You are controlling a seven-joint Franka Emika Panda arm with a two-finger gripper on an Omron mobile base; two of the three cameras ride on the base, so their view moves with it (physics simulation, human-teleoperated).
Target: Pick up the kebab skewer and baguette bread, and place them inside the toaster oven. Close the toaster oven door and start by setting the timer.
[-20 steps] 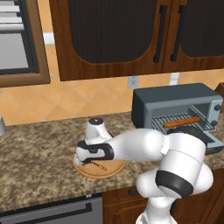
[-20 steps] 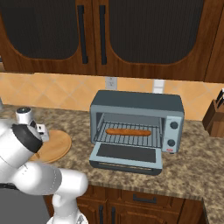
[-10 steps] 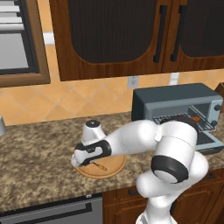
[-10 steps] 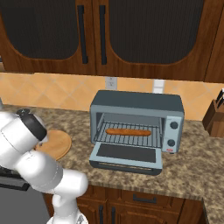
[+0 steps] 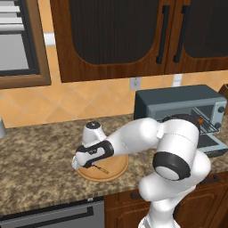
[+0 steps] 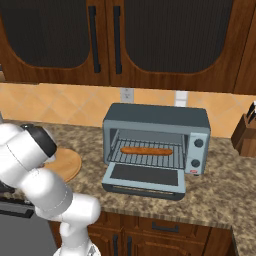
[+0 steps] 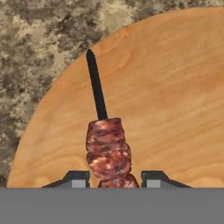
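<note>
Dark wooden cupboards hung over the speckled stone bench [image 5: 35, 151], with orange tile between them. On the bench lay one round wooden board [image 5: 111, 168], and on that board lay one kebab skewer [image 7: 106, 144], its dark stick pointing toward 12 o'clock in the hand view and its meat chunks stacked at the 6 o'clock end.

A second before, my end effector [image 7: 115, 180] had hovered over the board with its fingers spread wide; half a second before, it had dropped lower. Now the two fingertips [image 7: 77, 178] had drawn in and stood on either side of the lowest meat chunk, very near it, though I could not tell whether they were truly touching or pinching it. In the left base view my hand [image 5: 92, 153] was bent down over the board's 9 o'clock edge. My elbow had swung across in front of the toaster oven [image 5: 178, 104] in that view, hiding part of its mouth.

One toaster oven stood at 3 o'clock of the board, well apart from it. Its one toaster oven door [image 6: 145, 176] hung folded down, flat and open, as it had before. One baguette bread [image 6: 146, 150] lay lengthwise on the wire rack inside, unmoved. One knife block [image 6: 246, 135] stood at 3 o'clock of the oven.
</note>
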